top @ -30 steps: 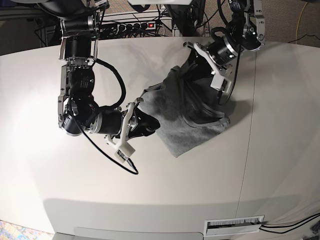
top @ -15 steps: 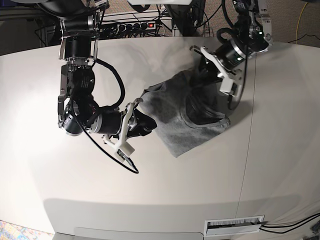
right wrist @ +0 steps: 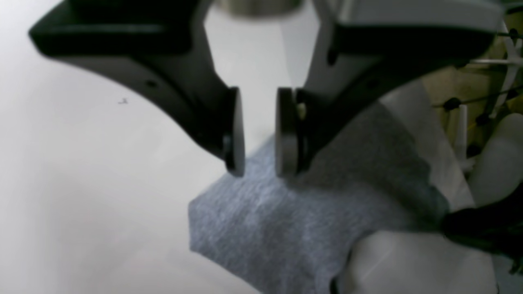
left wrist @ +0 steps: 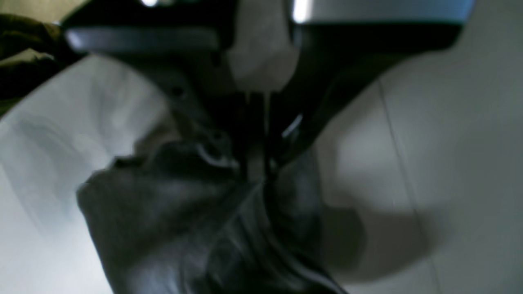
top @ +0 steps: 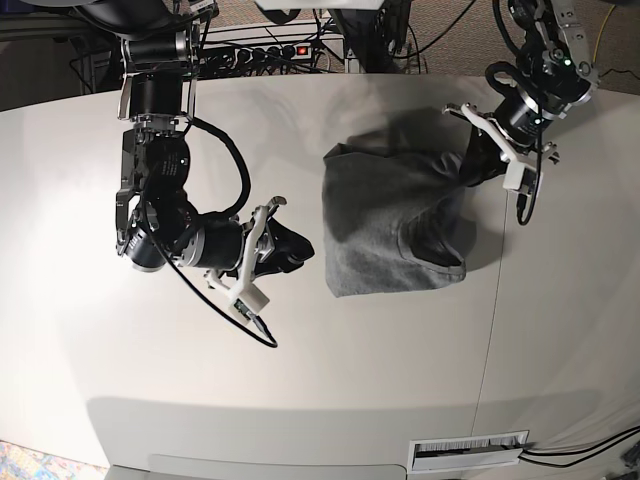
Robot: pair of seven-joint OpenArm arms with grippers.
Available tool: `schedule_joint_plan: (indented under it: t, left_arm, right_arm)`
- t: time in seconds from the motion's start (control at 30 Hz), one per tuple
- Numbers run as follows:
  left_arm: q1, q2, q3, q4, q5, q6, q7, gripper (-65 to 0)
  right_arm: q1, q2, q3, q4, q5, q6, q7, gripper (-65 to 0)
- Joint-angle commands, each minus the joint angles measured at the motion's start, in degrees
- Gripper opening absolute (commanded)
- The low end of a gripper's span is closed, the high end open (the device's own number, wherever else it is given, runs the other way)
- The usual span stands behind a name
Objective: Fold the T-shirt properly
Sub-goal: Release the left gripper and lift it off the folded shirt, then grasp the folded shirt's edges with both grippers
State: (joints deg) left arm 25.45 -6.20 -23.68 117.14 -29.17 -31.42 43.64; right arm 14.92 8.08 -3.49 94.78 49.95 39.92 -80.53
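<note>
The heather-grey T-shirt lies bunched and partly folded right of the table's middle. Its right side is drawn up toward my left gripper. In the left wrist view that gripper is shut on a dark fold of the shirt. My right gripper sits just left of the shirt, apart from its left edge. In the right wrist view it is open by a narrow gap with nothing between the pads. A corner of the shirt lies just beyond the tips.
The white table has a seam running down its right side. A power strip and cables lie behind the far edge. A slotted vent sits at the front right. A black cable loops under the right arm.
My left gripper has moved right and slightly to the front, dragging the shirt with it. The shirt has slid right, away from the right gripper, which has stayed about where it was.
</note>
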Motion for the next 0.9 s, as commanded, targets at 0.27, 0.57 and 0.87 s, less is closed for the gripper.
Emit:
schedule_joint_plan:
  t: [0.27,0.57,0.87]
  left_arm:
    - [2.89,-0.90,-0.09,-6.38,7.82,-0.96,-13.68,-65.0]
    - [-4.35,-5.11,-0.09,-15.43,9.92,-3.26,-19.41,-65.0]
    - [-5.90,-12.07,-0.09,-5.14,10.12,-4.02,-12.44,-55.5]
  right_arm:
    - [1.40,0.20,0.22,0.90,1.44,0.08,1.49,-50.4]
    - [1.40,0.20,0.22,0.90,1.44,0.08,1.46,-50.4]
    - [1.44,0.35,0.22,0.90,0.59,0.08,4.11,-50.4]
